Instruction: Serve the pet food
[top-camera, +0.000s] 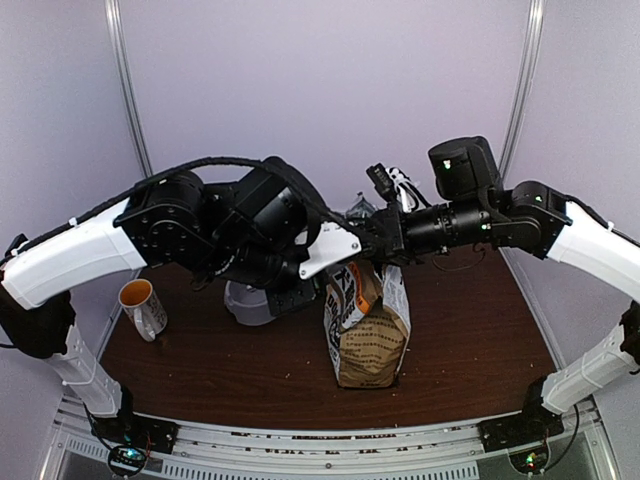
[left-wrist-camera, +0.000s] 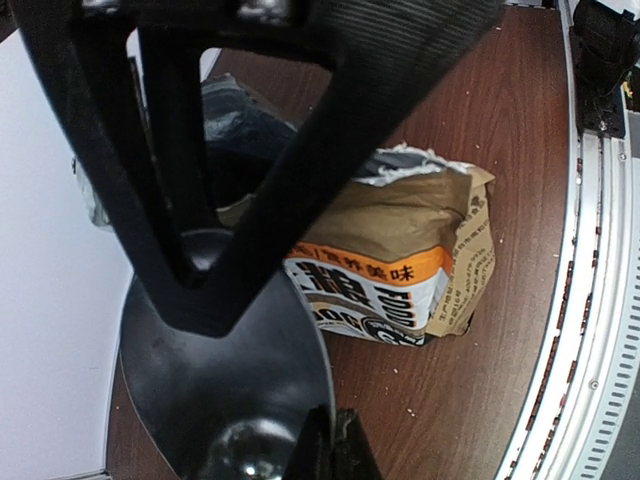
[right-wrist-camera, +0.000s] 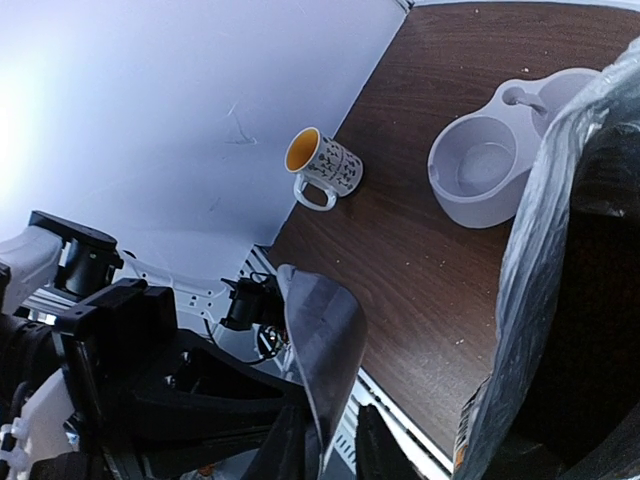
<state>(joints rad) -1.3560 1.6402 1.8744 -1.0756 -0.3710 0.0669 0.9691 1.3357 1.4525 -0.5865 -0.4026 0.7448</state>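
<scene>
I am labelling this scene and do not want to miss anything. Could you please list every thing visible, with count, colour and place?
dog food bag: one, kraft brown, upright at table centre
double bowl: one, grey, left of the bag
mug: one, white patterned, orange inside, table's left side
metal scoop: one, dark, held in left gripper
table: one, dark brown wood, under everything
left gripper: one, black, shut on the scoop
right gripper: one, black, shut on the bag's lining edge
</scene>
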